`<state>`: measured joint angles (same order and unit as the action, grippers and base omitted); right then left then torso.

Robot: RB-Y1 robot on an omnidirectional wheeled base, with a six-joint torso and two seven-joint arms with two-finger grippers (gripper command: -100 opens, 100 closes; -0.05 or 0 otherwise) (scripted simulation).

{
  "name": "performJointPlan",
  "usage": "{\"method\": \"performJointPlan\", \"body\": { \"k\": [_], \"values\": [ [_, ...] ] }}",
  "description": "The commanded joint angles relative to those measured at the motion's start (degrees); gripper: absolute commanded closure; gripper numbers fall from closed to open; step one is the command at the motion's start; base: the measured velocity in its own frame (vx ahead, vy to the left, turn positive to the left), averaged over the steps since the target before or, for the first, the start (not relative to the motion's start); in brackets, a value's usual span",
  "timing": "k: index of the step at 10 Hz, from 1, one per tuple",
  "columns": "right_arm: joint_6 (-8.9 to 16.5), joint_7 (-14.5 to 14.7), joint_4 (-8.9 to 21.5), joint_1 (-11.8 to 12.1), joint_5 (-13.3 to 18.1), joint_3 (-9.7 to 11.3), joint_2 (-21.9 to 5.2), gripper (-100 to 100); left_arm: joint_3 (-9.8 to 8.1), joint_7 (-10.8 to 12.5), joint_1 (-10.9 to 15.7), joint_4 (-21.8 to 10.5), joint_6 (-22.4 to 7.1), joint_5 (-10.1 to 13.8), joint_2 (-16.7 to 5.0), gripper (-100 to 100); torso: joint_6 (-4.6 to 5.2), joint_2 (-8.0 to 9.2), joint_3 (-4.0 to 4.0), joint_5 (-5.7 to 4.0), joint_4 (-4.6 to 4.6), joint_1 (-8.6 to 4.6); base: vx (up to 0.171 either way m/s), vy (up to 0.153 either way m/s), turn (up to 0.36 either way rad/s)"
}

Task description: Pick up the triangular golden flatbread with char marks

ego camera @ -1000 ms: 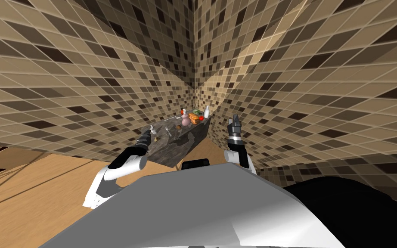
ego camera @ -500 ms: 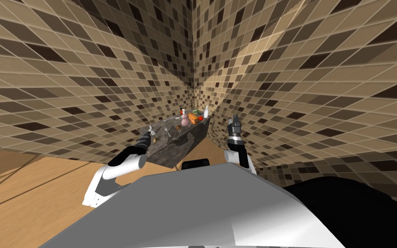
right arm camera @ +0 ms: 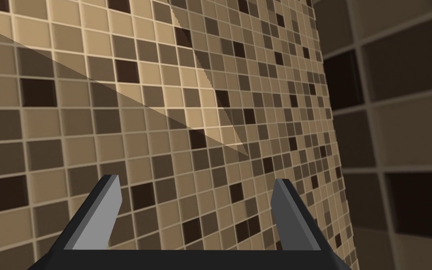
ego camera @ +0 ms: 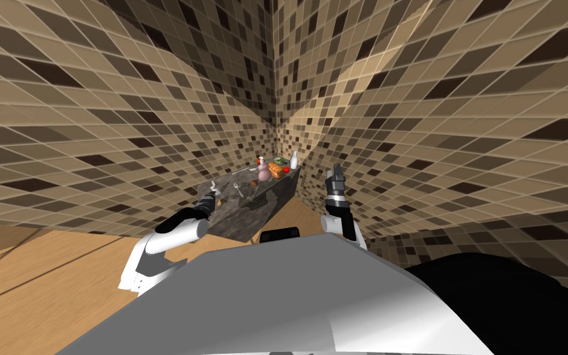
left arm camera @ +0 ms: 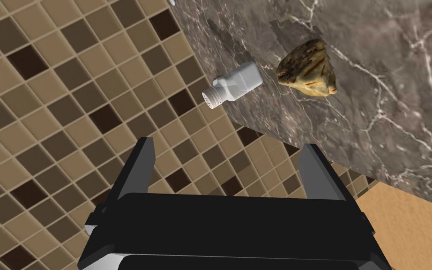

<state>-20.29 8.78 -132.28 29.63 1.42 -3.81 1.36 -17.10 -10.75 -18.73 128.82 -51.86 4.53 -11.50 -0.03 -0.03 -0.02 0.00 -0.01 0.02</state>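
Two grippers spread, empty: our left gripper (left arm camera: pixel 227 144) hovers off the edge of the marble counter (left arm camera: pixel 398 108), short of the flatbread (left arm camera: pixel 308 68); our right gripper (right arm camera: pixel 195 180) points upward.

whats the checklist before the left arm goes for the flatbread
1. Left gripper open: ok.
2. Flatbread in sight, uncovered on the dark marble counter: ok.
3. Flatbread centred between the fingers: not ok, it lies ahead, in line with one finger.
4. White shaker apart from the flatbread: ok, it stands upright beside it.
5. Right gripper out of the way: ok, open, off to the counter's side.
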Motion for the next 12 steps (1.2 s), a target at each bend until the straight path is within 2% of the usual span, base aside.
{"method": "performJointPlan", "body": {
  "k": [1,4,5,6,7,12],
  "values": [
    [0.0,0.0,0.0,0.0,0.0,0.0,0.0,0,-0.85,0.1,1.0,-0.7,-2.9,0.4,-0.1,-100,0.00,0.00,0.00,0.00,0.00,0.00,0.008,0.004,-0.050],
    [0.0,0.0,0.0,0.0,0.0,0.0,0.0,0,-1.67,0.1,2.1,-1.4,-7.2,0.7,-0.2,-100,0.02,-0.04,-0.02,0.00,-0.01,0.02,0.017,0.008,-0.042],
    [0.0,0.0,0.0,0.0,0.0,0.0,0.0,0,-1.67,0.1,2.1,-1.4,-7.5,0.7,-0.2,-100,0.00,-0.04,-0.02,0.01,-0.01,0.03,0.007,0.008,0.001],
    [0.0,0.0,0.0,0.0,0.0,0.0,0.0,0,-2.46,0.2,3.2,-2.1,-9.8,1.0,-0.3,-100,0.00,-0.01,-0.01,0.00,0.00,0.02,0.013,0.011,-0.059],
    [0.0,0.0,0.0,0.0,0.0,0.0,0.0,0,-2.46,0.2,3.2,-2.1,-10.9,1.0,-0.3,-100,0.01,-0.02,-0.01,0.01,0.00,0.03,0.014,0.012,-0.031],
    [0.0,0.0,0.0,0.0,0.0,0.0,0.0,0,-4.65,0.5,6.4,-4.4,-18.8,2.0,-0.9,-100,0.00,-0.04,-0.03,0.01,-0.01,0.05,0.020,0.016,-0.042]
  ]
}}
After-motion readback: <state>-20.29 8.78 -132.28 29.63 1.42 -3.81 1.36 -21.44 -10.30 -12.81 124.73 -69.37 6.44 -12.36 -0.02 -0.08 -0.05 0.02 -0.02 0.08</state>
